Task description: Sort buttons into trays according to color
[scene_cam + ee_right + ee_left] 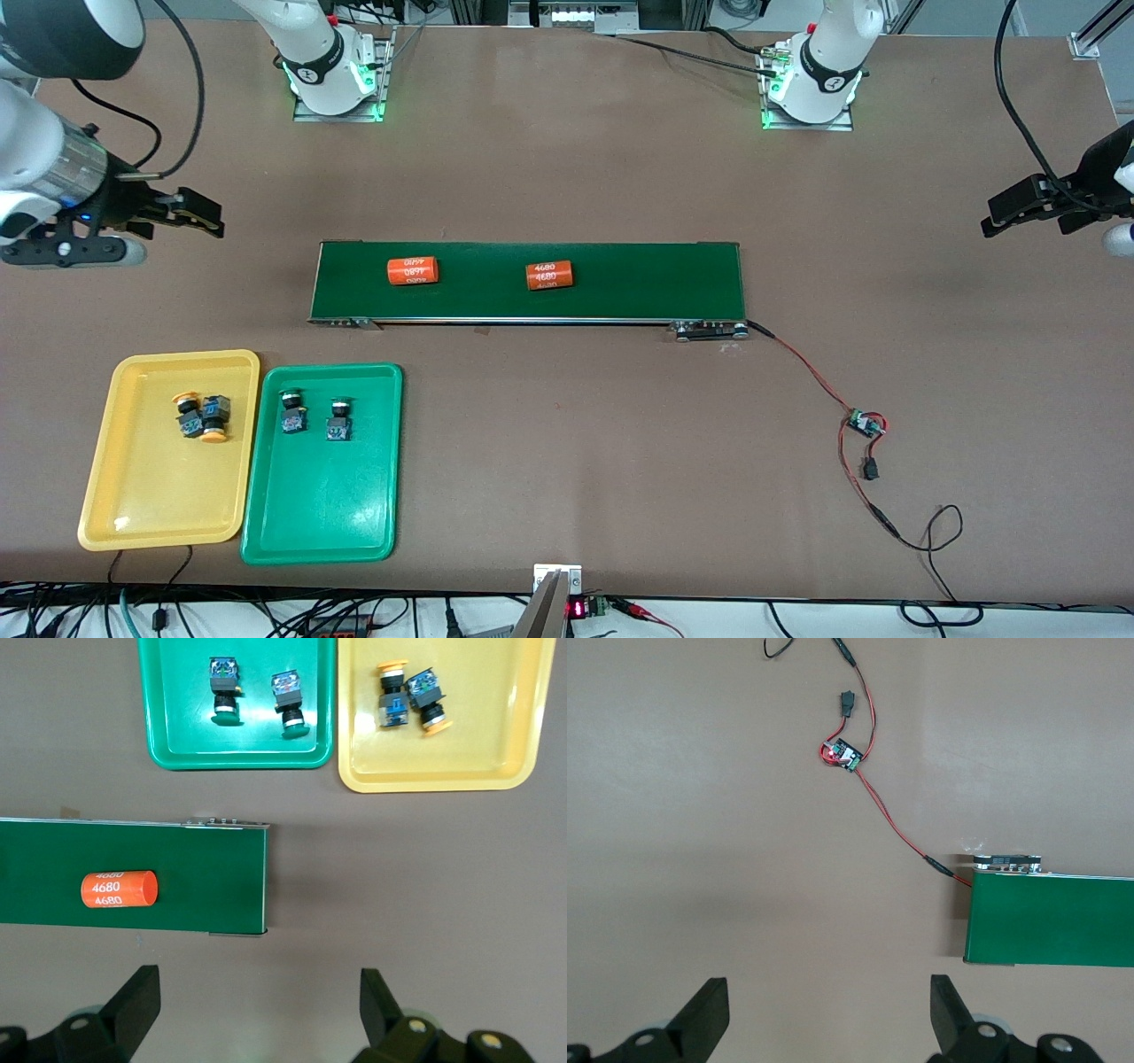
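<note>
Evidently we found the sort complete: both yellow-capped buttons (pixel 201 416) lay touching in the yellow tray (pixel 133 505), both green-capped buttons (pixel 314 416) apart in the green tray (pixel 319 514), each matched by colour. Two orange cylinders (pixel 413 271) lay on the conveyor belt (pixel 638 282). We noted the left tool (pixel 1019 208) and right tool (pixel 190 213) wide, empty, waiting over bare surface (pixel 567 177).

You see even, bright overhead light on the table (pixel 567 177), with soft shadows under the belt (pixel 527 282). Glare spots sit on the yellow tray (pixel 133 523) beside the green tray (pixel 266 540). All views are sharp.
</note>
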You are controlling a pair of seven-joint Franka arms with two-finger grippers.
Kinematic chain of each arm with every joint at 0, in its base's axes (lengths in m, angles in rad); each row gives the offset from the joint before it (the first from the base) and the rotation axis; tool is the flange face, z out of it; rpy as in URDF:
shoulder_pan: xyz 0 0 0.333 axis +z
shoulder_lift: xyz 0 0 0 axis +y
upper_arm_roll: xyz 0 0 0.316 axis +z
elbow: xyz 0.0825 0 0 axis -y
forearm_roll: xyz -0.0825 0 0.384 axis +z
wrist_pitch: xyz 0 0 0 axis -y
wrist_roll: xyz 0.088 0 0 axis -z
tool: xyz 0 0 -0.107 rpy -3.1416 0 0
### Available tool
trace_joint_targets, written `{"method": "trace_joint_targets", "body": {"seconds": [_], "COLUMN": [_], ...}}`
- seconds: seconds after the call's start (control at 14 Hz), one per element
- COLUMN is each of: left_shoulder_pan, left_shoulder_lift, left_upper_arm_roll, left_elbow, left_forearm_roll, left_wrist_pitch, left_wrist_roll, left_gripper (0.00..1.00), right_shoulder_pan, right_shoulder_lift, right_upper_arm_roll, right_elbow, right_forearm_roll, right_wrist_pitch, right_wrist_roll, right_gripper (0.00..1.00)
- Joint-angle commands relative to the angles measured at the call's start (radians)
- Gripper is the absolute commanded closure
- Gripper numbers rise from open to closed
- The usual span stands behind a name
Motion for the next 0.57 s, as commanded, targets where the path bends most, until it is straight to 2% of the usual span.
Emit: {"method": "trace_joint_targets", "body": {"seconds": [0.0,0.5], "left_shoulder_pan": [0.003,0.003], "left_shoulder_lift": [-0.017,-0.017], "left_upper_arm_roll": [-0.007,-0.007], "left_elbow": [-0.011,-0.011], "left_forearm_roll": [0.023,0.025], "left_wrist_pitch": [0.003,0.003], "left_wrist_roll": [0.008,0.008], "left_gripper": [0.00,0.00], "right_shoulder_pan": [-0.006,-0.008], "right_shoulder_lift": [-0.010,-0.006], "right_upper_arm_roll": [0.009,0.009], "right_elbow": [0.017,0.029], "right_forearm_roll": [-0.004,0.000], "right_wrist_pitch": [-0.048,-0.008], "right_wrist_roll": [-0.007,-0.002], "right_gripper": [0.00,0.00]}}
